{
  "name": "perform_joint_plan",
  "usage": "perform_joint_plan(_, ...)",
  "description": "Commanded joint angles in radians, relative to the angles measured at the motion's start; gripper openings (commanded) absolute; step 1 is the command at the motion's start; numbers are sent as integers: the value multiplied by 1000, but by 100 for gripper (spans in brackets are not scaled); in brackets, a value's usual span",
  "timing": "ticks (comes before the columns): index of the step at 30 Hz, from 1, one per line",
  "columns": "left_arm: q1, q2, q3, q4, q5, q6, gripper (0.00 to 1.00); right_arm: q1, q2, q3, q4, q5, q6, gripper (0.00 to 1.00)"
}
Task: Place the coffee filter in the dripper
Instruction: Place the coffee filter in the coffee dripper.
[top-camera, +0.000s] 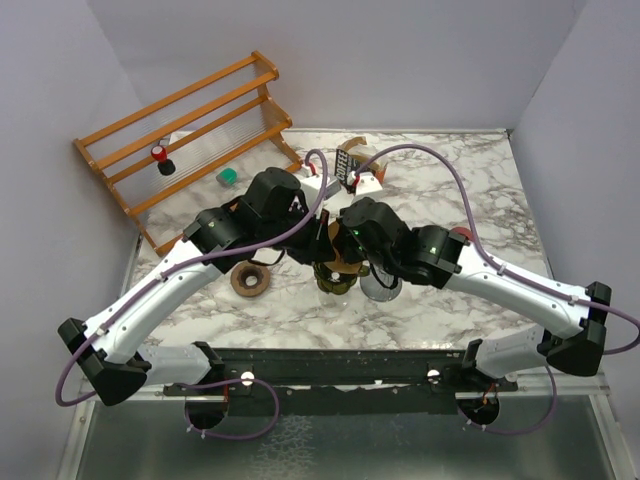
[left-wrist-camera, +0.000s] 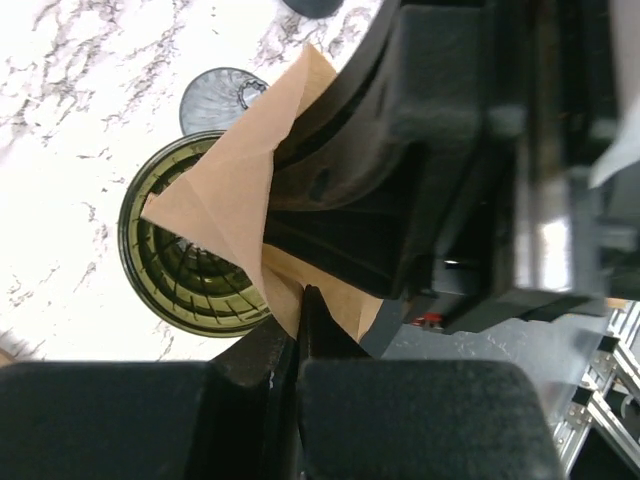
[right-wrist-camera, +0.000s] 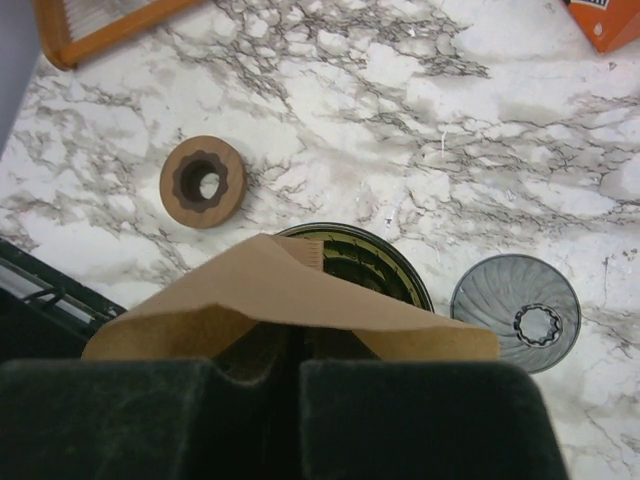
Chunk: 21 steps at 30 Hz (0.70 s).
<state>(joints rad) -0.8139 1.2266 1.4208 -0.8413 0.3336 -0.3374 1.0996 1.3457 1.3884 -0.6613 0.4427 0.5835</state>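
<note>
Top external: both arms crowd over the dripper (top-camera: 332, 282), leaving it mostly hidden. Wrist views: left pincer (left-wrist-camera: 300, 320) and right pincer (right-wrist-camera: 295, 365) each clamp an edge of the coffee filter (right-wrist-camera: 280, 295), held above the dripper's mouth; whether they touch is unclear.

The brown paper coffee filter (right-wrist-camera: 280, 300), creased and partly opened, hangs over the dark green ribbed dripper (right-wrist-camera: 362, 260), which stands mouth up.

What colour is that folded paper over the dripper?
Light brown; the coffee filter shows best in the right wrist view.
</note>
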Motion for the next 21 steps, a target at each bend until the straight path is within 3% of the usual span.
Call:
perform_joint_plan(1,-4,-29,-30,29,81,-19,0,-3,30,-16,-71,41,7,1)
perform_joint_plan(16,-2,-95,-164,117,80,-79,2,-3,24,-46,-114,-36,9,1)
perform_joint_plan(21,-2,-102,-198,147,91,-103,8,-3,30,-54,-113,-29,9,1)
